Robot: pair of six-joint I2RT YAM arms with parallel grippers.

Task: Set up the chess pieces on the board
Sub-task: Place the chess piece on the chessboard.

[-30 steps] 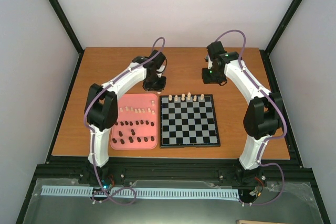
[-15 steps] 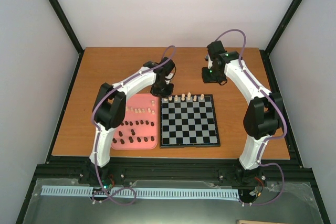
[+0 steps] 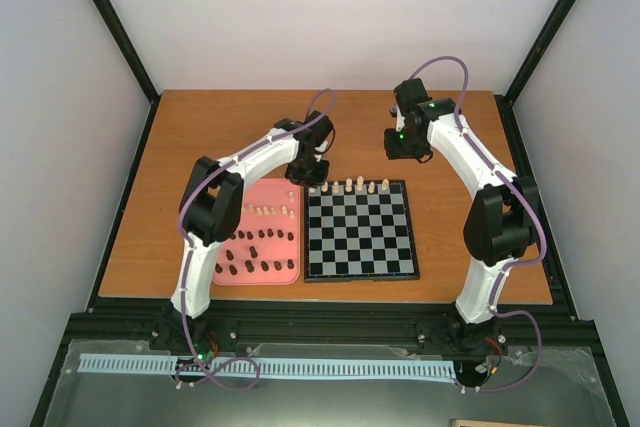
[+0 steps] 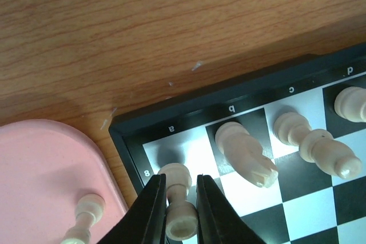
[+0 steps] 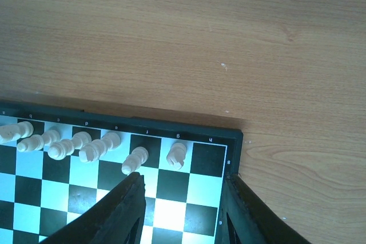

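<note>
Jaws of the left gripper (image 4: 180, 182) clamp a cream piece (image 4: 174, 174) at the a8 corner of the board (image 4: 189, 104), while the right gripper (image 5: 184, 179) hangs part open.

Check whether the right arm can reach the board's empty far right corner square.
Probably yes: the right arm hangs beside that corner square, jaws open, and nothing stands on it.

Narrow-pinched left hand (image 4: 179, 194), part-open right hand (image 5: 184, 184).

Overhead view looks down; 2 close wrist views share the board (image 3: 360, 237).
</note>
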